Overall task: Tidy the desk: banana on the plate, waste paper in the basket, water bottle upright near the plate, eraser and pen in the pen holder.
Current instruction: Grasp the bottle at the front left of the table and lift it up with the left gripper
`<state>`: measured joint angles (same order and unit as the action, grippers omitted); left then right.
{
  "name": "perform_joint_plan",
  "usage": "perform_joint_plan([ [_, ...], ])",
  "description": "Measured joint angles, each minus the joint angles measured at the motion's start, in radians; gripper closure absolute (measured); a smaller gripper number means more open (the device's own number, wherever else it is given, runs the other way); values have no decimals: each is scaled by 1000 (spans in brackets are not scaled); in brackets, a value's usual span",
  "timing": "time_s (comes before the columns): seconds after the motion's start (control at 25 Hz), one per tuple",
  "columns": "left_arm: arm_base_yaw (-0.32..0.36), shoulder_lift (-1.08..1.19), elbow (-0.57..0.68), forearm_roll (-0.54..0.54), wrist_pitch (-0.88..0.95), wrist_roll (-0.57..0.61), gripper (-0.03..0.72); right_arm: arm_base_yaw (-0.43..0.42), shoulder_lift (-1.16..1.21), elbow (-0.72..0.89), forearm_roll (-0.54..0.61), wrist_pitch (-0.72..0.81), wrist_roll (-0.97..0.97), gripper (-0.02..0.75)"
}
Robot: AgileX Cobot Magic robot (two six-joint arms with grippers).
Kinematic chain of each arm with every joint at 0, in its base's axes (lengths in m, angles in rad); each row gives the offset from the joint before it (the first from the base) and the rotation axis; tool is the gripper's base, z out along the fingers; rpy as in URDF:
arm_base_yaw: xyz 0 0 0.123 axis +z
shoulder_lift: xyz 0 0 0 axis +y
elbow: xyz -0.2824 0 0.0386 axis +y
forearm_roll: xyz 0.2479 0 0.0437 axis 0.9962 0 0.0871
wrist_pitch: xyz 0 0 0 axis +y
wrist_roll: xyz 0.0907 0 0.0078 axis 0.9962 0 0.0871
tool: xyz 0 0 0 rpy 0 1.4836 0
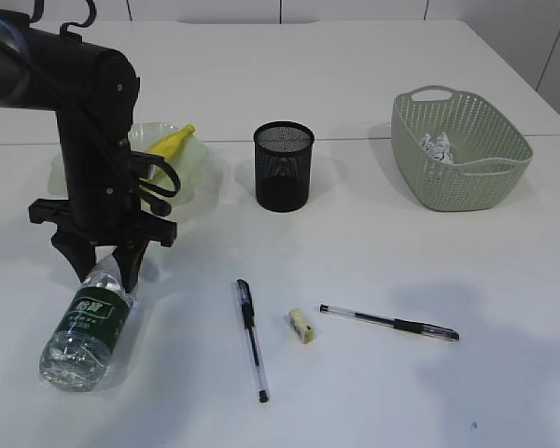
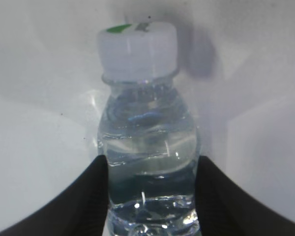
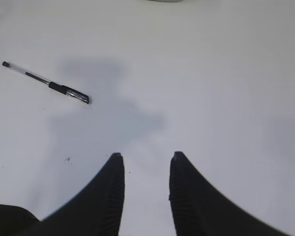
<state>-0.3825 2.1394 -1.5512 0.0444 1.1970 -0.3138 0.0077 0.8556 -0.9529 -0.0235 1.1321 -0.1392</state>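
Left wrist view, clear ribbed water bottle (image 2: 148,147)

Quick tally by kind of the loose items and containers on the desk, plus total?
Pens: 2
Eraser: 1
Water bottle: 1, lying on its side
Banana: 1, on the plate
Plate: 1
Pen holder: 1
Basket: 1
Waste paper: 1, in the basket
Total: 9

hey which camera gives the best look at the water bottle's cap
The left wrist view: the white cap fills the upper frame, with the water bottle between the left gripper's fingers. In the exterior view the gripper hides the cap. The right wrist view misses the bottle.
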Motion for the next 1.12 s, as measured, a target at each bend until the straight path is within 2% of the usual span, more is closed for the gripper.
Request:
perform_joint_plan([
  [0.08,0,0,0,-3,0,23,315,0,0,0,0,0,0,499],
  [0.32,0,3,0,-9,2,40,173,0,0,0,0,0,0,499],
  [0.4,0,7,0,-19,2,41,148,0,0,0,0,0,0,499],
  [1.12,0,9,0,-76,-3,55,136,0,0,0,0,2,0,499],
])
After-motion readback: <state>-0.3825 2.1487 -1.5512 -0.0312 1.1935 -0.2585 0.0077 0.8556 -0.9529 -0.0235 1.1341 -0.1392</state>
